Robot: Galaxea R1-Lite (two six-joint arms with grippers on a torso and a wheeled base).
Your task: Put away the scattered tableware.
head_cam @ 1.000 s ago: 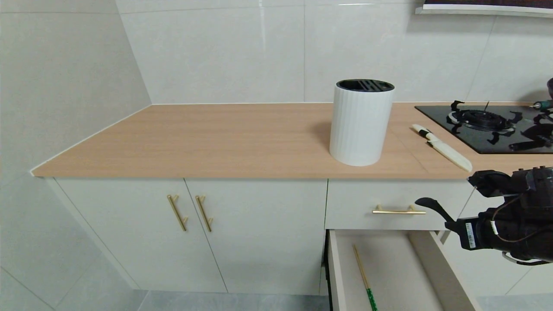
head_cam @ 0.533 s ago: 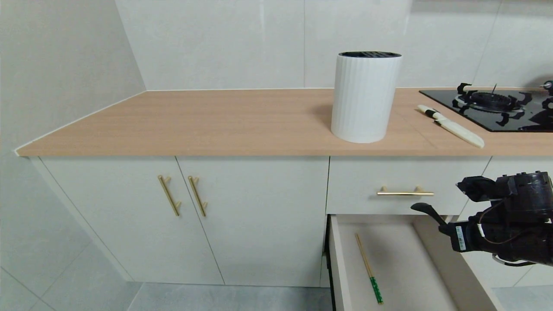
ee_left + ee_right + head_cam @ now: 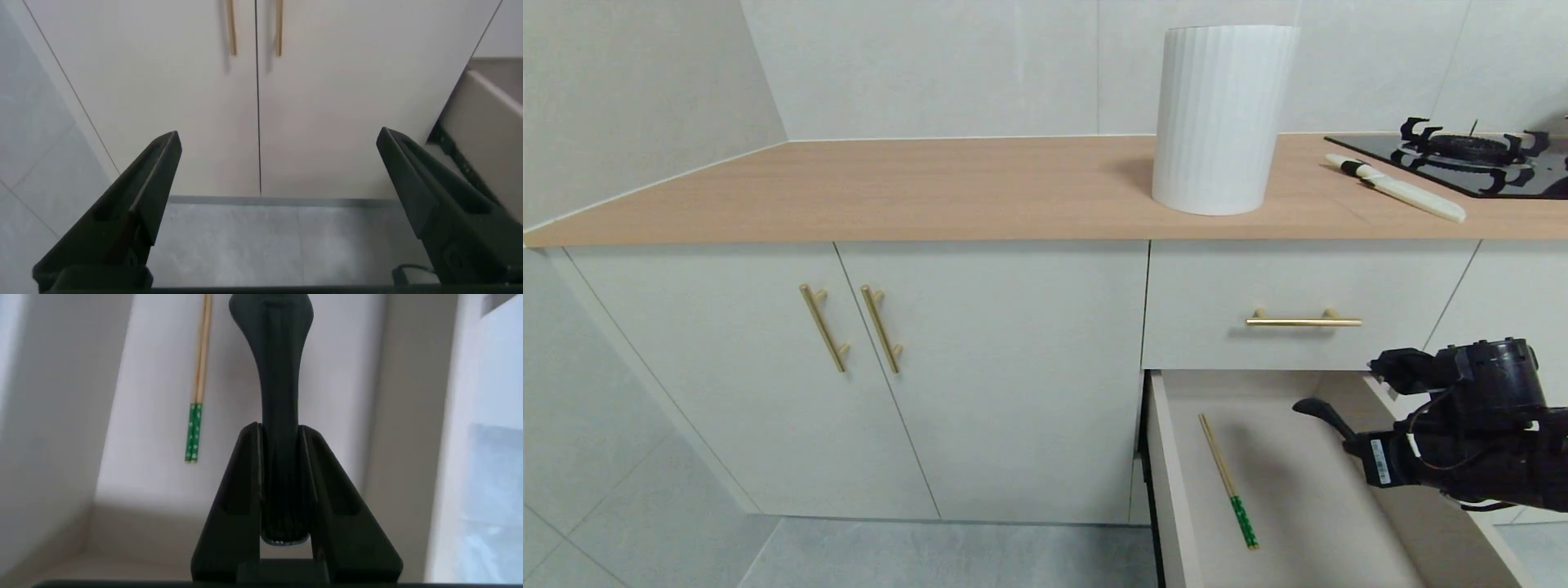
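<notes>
Closest to us, our right gripper [image 3: 1368, 457] [image 3: 278, 457] is clamped tight on a black kitchen tool [image 3: 1321, 410] [image 3: 274, 367]. We cannot tell what kind of tool it is. Its thin handle sits between the two fingers, and its free end pokes out over the open drawer [image 3: 1168, 490], nearer the drawer's right wall.

A pair of wooden chopsticks [image 3: 1229, 482] [image 3: 198, 384] with green ends lies flat on the drawer floor, near the left wall and apart from the tool.

Our left gripper [image 3: 278, 212] holds nothing. Its fingers are spread wide, and it faces the cupboard doors [image 3: 849, 327] [image 3: 257, 82] with gold handles.

Above the open drawer is a closed drawer [image 3: 1303, 322] with a gold bar handle.

Up on the worktop [image 3: 931, 188], a tall white knife holder [image 3: 1217, 122] stands upright. A white knife [image 3: 1396, 189] lies flat to its right, between the holder and the gas hob [image 3: 1470, 159] at the right edge.
</notes>
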